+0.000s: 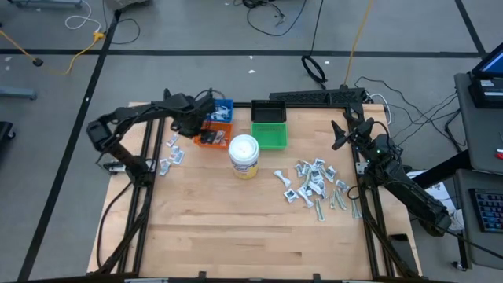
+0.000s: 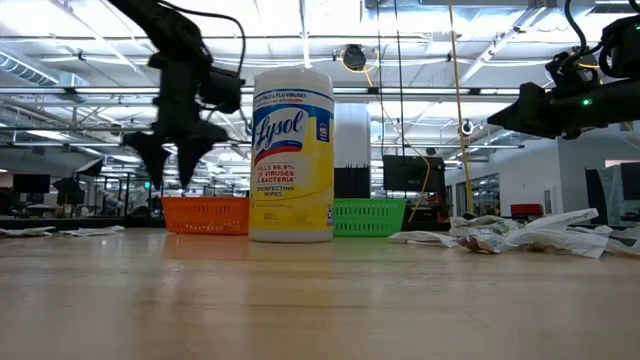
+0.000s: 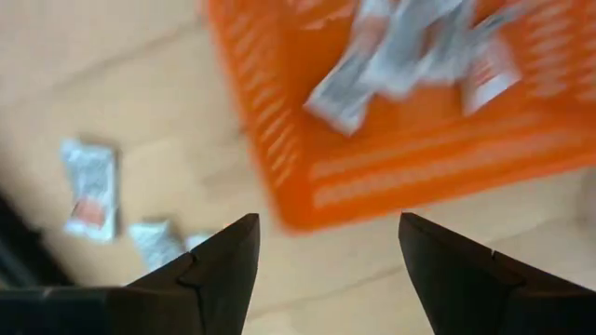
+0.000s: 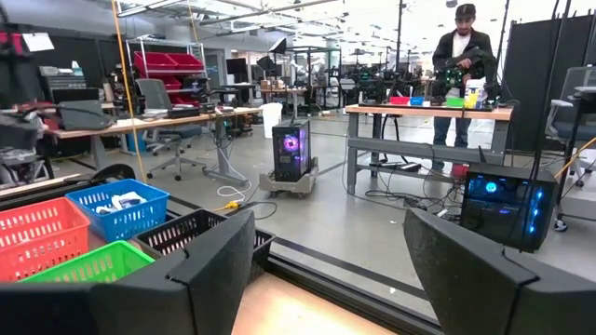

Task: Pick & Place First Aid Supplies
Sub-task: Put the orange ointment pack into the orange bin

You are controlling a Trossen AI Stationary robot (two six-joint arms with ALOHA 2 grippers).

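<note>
**Left gripper open over the orange bin**

Wooden counter (image 1: 236, 228) seen from above: four bins, blue (image 1: 222, 108), orange (image 1: 213, 135), green (image 1: 269, 136), black (image 1: 268, 111); one jar (image 1: 244, 155); first aid supplies (image 1: 314, 183) heaped near the right arm, a few packets (image 1: 170, 157) by the left. Low view: the jar reads "Lysol". Left wrist view: left gripper (image 3: 326, 251) spread wide, empty, above the orange bin, which holds packets. Right wrist view: right gripper (image 4: 326, 256) wide, empty, raised.

We are looking into a large open robotics lab: workbenches (image 4: 424, 112) standing on a concrete floor, lit computer towers (image 4: 291, 149) glowing, red storage bins (image 4: 168, 65) sitting on shelving, cables trailing around.
</note>
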